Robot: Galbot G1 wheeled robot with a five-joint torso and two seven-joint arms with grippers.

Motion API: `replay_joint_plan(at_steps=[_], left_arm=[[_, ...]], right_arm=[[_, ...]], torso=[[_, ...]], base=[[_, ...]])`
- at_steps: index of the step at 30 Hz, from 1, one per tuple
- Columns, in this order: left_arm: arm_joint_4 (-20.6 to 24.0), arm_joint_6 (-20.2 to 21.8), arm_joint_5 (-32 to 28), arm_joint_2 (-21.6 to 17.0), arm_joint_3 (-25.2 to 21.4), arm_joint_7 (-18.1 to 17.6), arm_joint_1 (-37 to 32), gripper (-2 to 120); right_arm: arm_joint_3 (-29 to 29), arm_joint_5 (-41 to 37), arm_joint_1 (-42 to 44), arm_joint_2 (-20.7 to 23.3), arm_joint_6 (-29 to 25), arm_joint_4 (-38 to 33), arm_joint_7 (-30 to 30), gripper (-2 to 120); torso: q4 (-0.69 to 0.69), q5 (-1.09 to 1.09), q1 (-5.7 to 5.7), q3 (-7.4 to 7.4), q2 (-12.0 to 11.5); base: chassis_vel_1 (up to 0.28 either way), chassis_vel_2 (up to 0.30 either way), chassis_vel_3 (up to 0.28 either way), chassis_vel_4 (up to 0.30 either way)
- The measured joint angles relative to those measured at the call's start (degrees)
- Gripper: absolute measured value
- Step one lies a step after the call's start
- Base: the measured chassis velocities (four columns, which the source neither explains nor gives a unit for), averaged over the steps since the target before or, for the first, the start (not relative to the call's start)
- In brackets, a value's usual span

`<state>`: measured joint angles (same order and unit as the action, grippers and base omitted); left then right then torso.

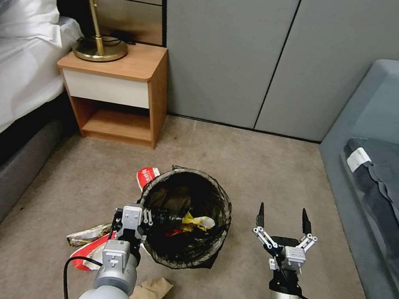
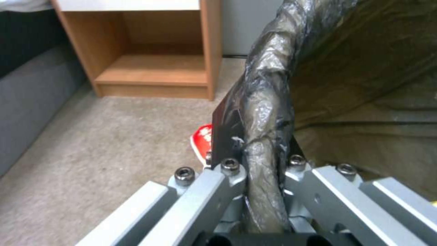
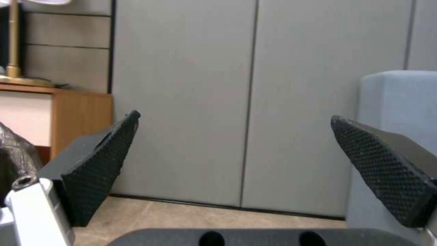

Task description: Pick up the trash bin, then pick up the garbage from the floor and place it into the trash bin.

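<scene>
Trash bin centre, held off floor, before nightstand. Left gripper clamped on bin's left rim; right gripper right of bin, apart. Wrappers left of bin. Lamp on nightstand.

Head cam down; wrist cams fwd, close.

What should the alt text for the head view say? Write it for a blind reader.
The left end effector grips the rim of a small round bin with a dark liner bag, which holds yellow and red wrappers. The right end effector hovers open beside it over beige carpet, with more wrappers by the left arm.
</scene>
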<state>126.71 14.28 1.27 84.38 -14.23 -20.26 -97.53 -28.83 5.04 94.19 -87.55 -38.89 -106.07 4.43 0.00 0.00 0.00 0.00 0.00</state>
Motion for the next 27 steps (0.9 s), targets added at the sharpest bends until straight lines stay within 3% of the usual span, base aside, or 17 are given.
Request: replay_joint_plan(at_steps=[27], left_arm=[[0.29,-0.15,0.60,0.07,0.17,0.08,-0.33,0]], right_arm=[[0.40,-1.62,-0.92,0.23,1.05,-1.33,-0.11,100]], torso=[[0.00,0.00,-0.01,0.00,0.00]], base=[[0.112,0.114,0.110,0.111]])
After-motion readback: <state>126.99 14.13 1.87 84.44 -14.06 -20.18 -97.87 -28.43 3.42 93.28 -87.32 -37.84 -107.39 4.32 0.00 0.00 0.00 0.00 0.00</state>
